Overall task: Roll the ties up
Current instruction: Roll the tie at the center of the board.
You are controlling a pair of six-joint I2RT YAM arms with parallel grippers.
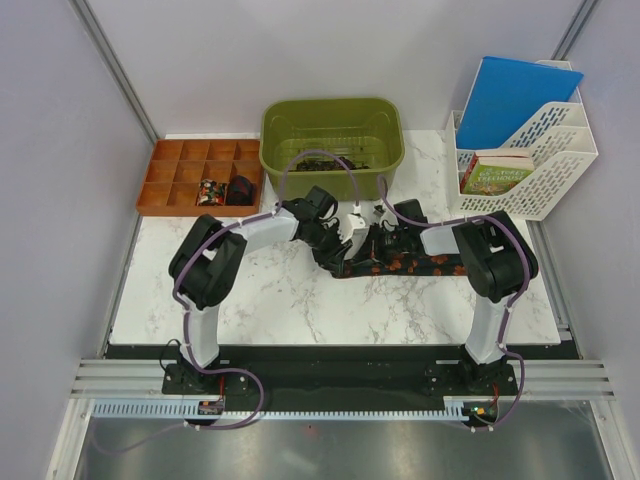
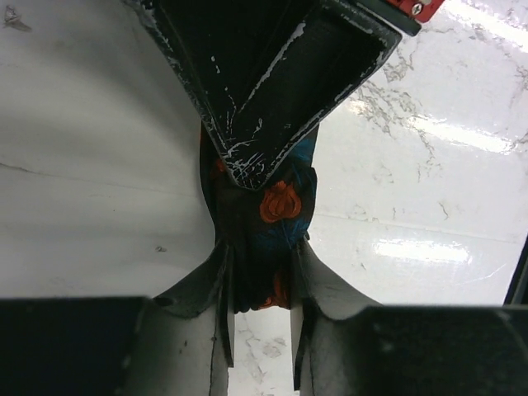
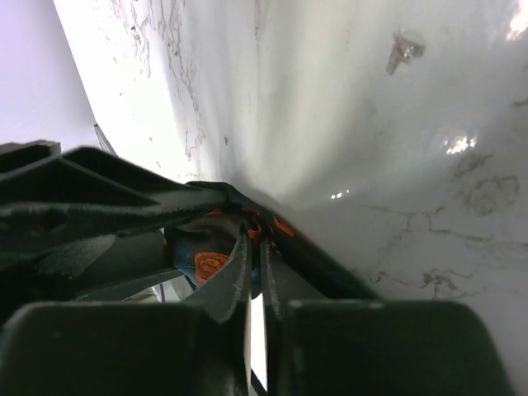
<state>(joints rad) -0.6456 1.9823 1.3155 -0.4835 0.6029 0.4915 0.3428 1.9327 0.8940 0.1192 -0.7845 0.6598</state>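
Observation:
A dark tie [image 1: 400, 263] with orange and blue flowers lies across the middle of the marble table. My left gripper [image 1: 345, 252] is shut on the tie's left end; in the left wrist view the folded cloth [image 2: 276, 206] is bunched between my fingers [image 2: 216, 285]. My right gripper [image 1: 375, 232] meets it from the right and is shut on the same end; in the right wrist view the cloth [image 3: 206, 262] is pinched between my fingertips [image 3: 239, 264]. The right gripper's body fills the top of the left wrist view.
A green bin [image 1: 331, 143] with more dark ties stands at the back centre. An orange compartment tray [image 1: 201, 177] sits at the back left. A white file rack [image 1: 527, 160] with a blue folder and a book stands at the back right.

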